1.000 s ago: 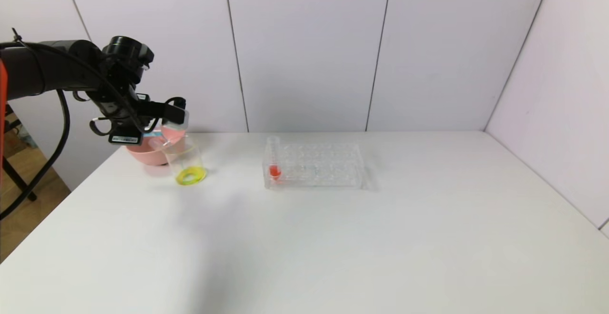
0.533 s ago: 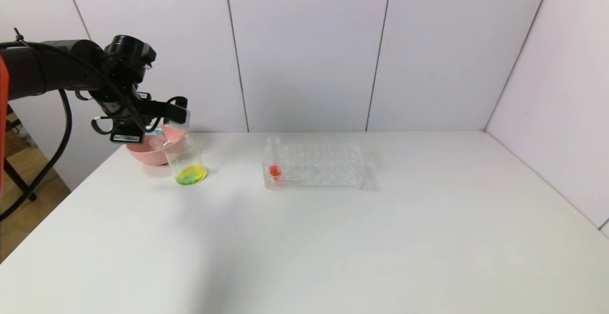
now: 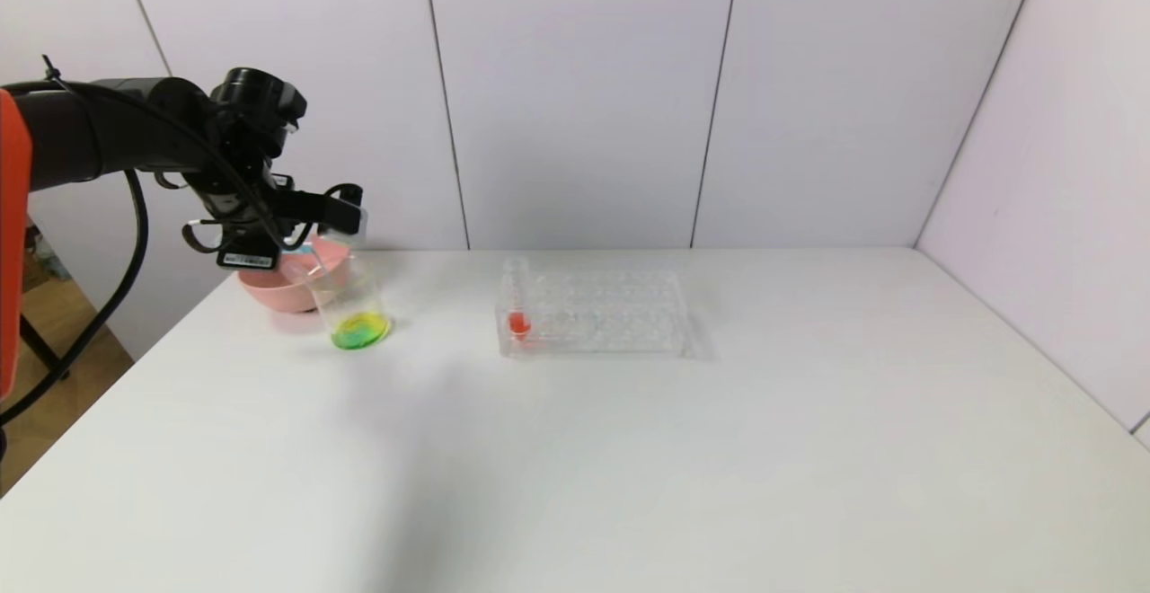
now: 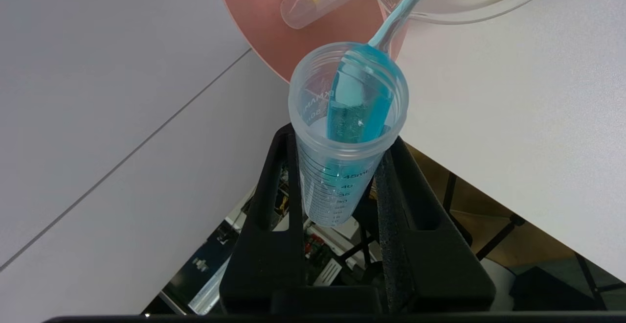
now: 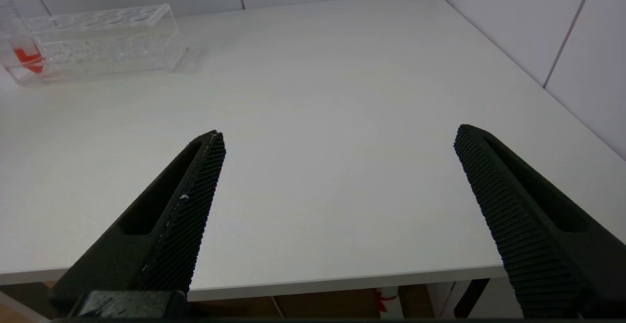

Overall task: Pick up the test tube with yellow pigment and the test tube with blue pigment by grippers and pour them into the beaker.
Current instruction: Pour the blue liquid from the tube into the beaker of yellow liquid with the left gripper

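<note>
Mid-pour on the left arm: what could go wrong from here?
1. The blue stream leaves the clear graduated test tube in the left gripper right at the small glass beaker's lip; it could drift into the pink bowl.
2. Dropping lower might tip the beaker.

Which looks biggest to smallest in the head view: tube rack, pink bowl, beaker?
1. Tube rack, clearly largest.
2. Pink bowl and beaker: unsure. The bowl is partly hidden behind the left pincer and the beaker.
</note>
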Robot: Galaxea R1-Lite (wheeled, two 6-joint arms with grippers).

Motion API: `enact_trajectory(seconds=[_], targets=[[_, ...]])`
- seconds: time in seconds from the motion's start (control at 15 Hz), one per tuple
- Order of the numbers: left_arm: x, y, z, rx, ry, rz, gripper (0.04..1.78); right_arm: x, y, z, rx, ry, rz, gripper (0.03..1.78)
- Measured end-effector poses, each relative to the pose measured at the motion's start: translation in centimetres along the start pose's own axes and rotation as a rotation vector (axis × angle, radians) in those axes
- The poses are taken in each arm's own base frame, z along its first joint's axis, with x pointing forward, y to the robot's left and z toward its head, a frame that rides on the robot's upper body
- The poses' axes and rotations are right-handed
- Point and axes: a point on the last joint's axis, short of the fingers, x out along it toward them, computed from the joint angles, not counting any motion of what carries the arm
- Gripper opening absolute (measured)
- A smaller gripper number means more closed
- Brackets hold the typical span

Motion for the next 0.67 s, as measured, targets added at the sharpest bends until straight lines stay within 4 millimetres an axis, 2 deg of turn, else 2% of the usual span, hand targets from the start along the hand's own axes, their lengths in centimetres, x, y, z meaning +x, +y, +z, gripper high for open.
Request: enact_trajectory(seconds=[0.67], targets=[[0.10,0.00,0.49,0.004,0.013,0.006,0.44,0.00,0.00,0.00,0.000,0.000,0.000,1.71]])
